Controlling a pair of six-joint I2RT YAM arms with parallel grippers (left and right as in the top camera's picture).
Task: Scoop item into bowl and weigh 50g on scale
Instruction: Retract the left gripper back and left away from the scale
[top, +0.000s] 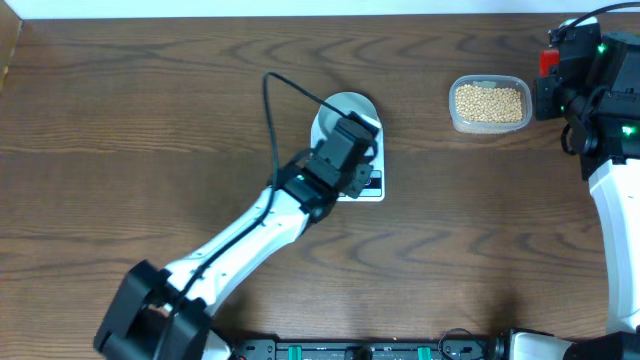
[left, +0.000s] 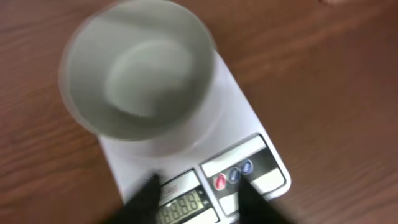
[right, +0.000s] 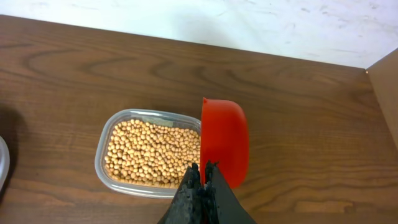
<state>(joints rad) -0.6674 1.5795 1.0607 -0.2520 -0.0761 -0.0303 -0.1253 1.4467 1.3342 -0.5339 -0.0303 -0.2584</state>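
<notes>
Wood grain, dark brown and streaked, covers the whole tabletop (top: 150, 120). A pale strip (top: 300, 8) runs along its far edge. In the right wrist view that strip is a whitish, faintly mottled surface, and a lighter wooden panel (right: 384, 93) cuts in at the right corner.

Near the middle of the table sits the white scale (top: 372, 185), with the bowl (top: 345, 108) resting on its platform behind the display and the red and blue buttons. The left gripper (left: 198, 198) hovers just above the display end. Its dark fingers (left: 144, 200) are spread apart with nothing between them, though the view is blurred.

Well apart, toward the far right, a clear tub (top: 452, 105) holds the beans (top: 489, 103) in a full layer. The right gripper (right: 202, 171) hangs just off the tub's right side. Its fingers are pressed together, pinching the near end of a red scoop (right: 224, 146), which is held in the air well above the table.
</notes>
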